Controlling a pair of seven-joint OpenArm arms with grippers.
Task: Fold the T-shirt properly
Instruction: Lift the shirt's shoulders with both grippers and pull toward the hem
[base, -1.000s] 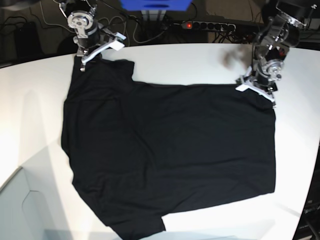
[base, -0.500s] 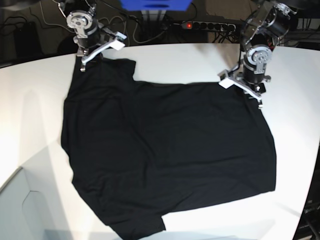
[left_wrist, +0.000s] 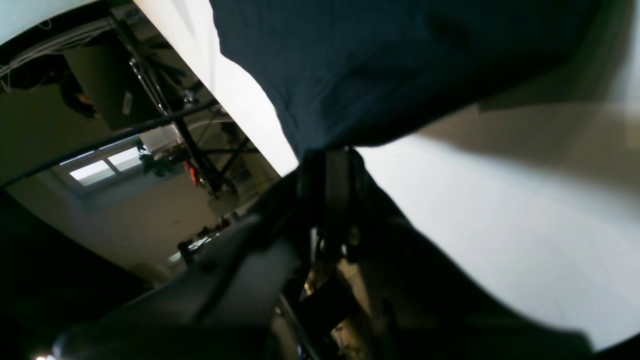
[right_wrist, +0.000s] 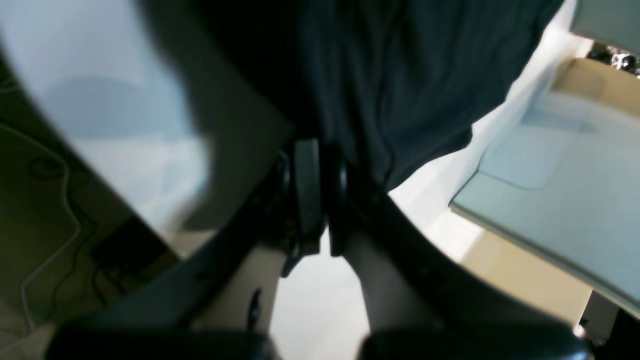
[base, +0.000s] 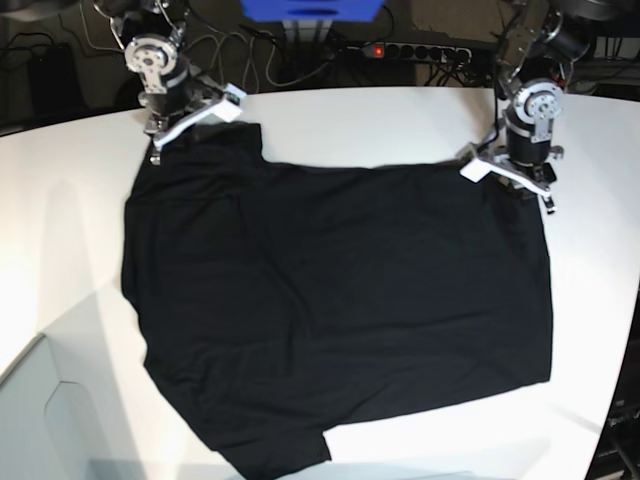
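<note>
T-shirt (base: 340, 310) on worktop (base: 370, 120) with far edge lifted, long axis left-right. Left claw (base: 508, 180) and right claw (base: 170, 135) each clamped on a far-edge corner; fabric spreads toward camera from both.

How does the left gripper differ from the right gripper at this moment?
The left gripper grips a sleeve corner of the black fabric T-shirt; the right gripper grips a hem corner. In the base view, right sits lower on the white table, left nearer its far edge. Both are shut on fabric.
</note>
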